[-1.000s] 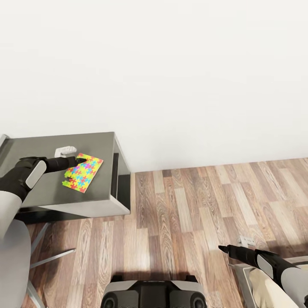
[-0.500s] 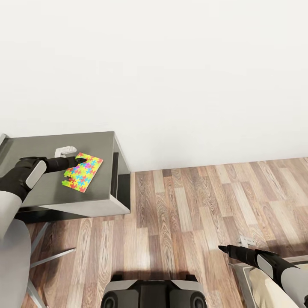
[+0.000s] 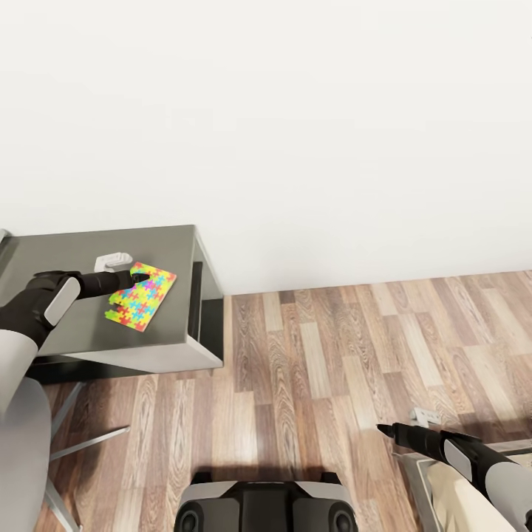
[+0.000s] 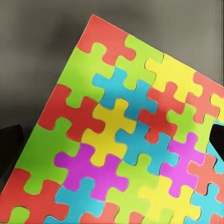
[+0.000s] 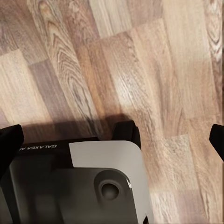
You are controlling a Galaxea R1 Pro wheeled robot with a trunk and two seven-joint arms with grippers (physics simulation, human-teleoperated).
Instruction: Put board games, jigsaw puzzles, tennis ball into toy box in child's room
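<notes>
**Left gripper at the puzzle's far corner**

Left gripper (image 3: 137, 278) reaches the puzzle (image 3: 140, 298), which lies flat on the dark table (image 3: 66, 255) near its edge, probably so we can pinch a thin board by its corner. We cannot tell whether its fingers are closed yet. Our left arm stretches level over the tabletop. Right gripper (image 3: 384, 428) hangs low over the floor (image 3: 310, 355), arm bent near the bed (image 3: 451, 495), idle; its fingertips look spread in the wrist view

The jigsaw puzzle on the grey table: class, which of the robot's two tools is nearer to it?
Left. The left tool is at the jigsaw puzzle, its tips at the board's far edge on the table. The right tool hangs over the wood floor, well away.
</notes>
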